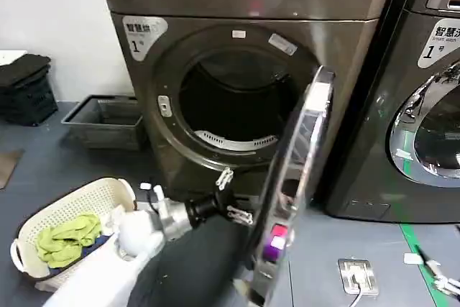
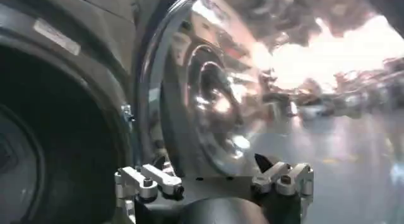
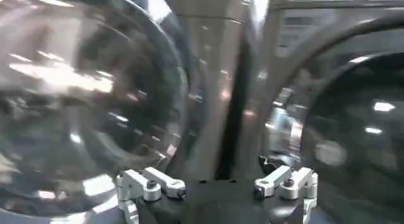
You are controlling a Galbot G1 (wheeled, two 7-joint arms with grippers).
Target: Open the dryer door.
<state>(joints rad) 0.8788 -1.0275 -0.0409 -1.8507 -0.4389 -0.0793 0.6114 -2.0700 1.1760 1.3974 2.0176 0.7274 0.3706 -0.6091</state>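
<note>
Dryer door (image 1: 305,170), swung out edge-on toward the viewer, hinged on the right of the drum opening (image 1: 230,102). Left gripper (image 1: 231,198), fingers spread and holding nothing, sits low just inside the door's inner face (image 2: 214,112); the door lies to its right. Right gripper (image 3: 214,184), fingers likewise apart, faces the door's outer side. Laundry basket (image 1: 43,224) on the floor, left.

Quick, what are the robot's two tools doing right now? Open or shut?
Left tool: open, holding nothing, beside the inner side of the swung-open dryer door.
Right tool: open, holding nothing, by the door's outer face.
</note>
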